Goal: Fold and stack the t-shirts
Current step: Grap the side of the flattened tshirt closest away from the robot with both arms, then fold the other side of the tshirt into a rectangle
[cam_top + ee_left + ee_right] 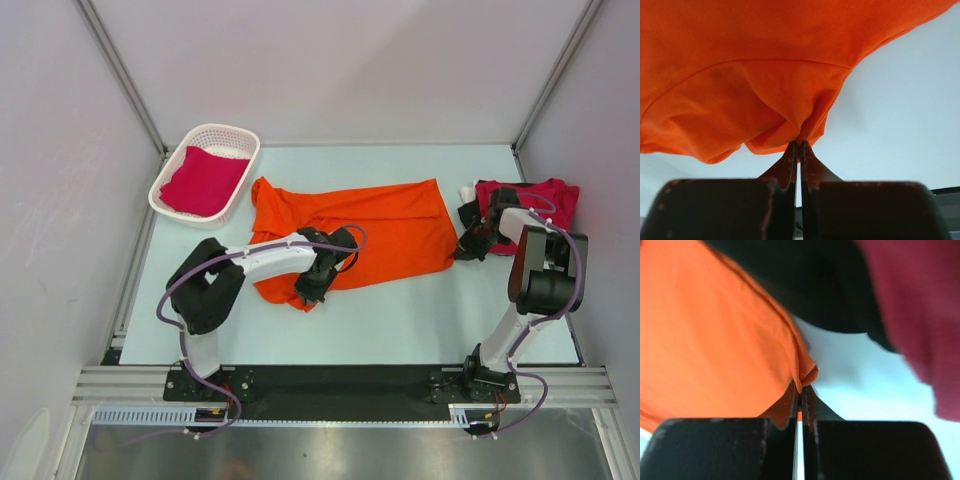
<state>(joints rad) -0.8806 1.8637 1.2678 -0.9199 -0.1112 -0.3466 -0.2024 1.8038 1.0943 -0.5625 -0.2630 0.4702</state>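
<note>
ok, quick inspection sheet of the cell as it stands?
Surface: pale table, no spills seen.
Job's things: orange t-shirt spread mid-table; red t-shirt in the basket; second red t-shirt at the far right.
Clutter: white basket, far left.
Grippers: left gripper shut on the orange t-shirt's near-left edge; right gripper shut on its right corner.
Cables: purple cables looped along both arms, no snag seen.
Surroundings: white walls, aluminium frame.

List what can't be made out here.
- Top view: left pincer's grip on the bright orange cloth t-shirt, hidden under its own wrist.
- Right wrist view: crimson red cloth t-shirt, blurred, cut by the right edge.
- Top view: red cloth layers in the white plastic lattice basket, too small to count.
</note>
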